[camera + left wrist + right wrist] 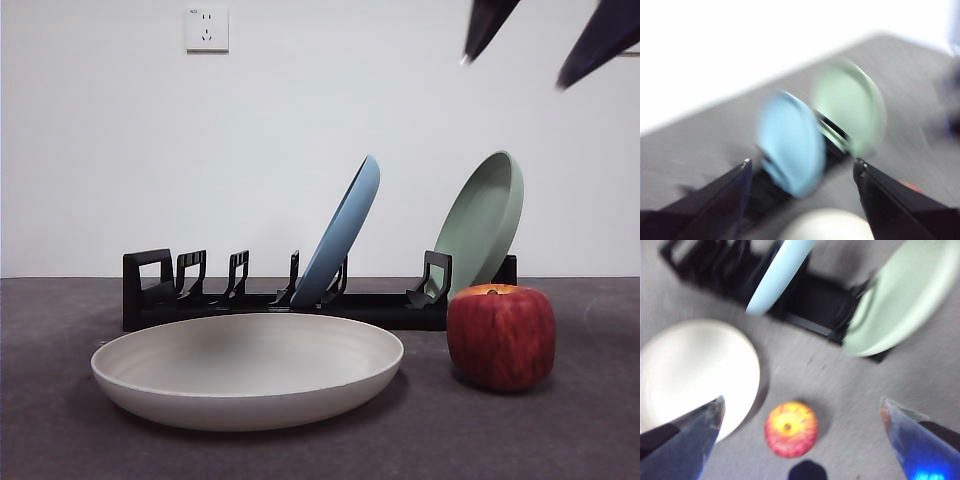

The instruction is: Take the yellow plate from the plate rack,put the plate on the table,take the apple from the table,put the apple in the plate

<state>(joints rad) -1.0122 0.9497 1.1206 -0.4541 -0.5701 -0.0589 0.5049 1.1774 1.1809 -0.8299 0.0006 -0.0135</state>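
Red with fine streaks, the apple (501, 336) sits on the table (560, 430) at the lower right of the front view, just beside the rim of the yellow plate (247, 368) but apart from it. In the right wrist view the apple (791, 429) shows near the lower centre of the frame, between the two spread jaws of the right gripper (801, 407), which hangs above it, released and holding nothing. In the front view that gripper (512, 70) appears only as two dark tips at the upper right corner, well above the fruit.

The left gripper (802, 166) is likewise open and empty; its view is blurred, with the blue plate (790, 142) and the sage-green plate (850, 107) seen between its jaws and a pale edge of the yellow plate (827, 225) at the bottom.

The yellow plate lies flat on the table in the lower left and centre of the front view, in front of the plate rack (300, 295). The blue plate (343, 230) leans in a slot near the rack's middle, and the sage-green plate (482, 222) leans at its right end, behind the apple.

The table is dark grey and matte. Behind it stands a plain white wall (300, 120) with a white socket (206, 29) at the upper left.
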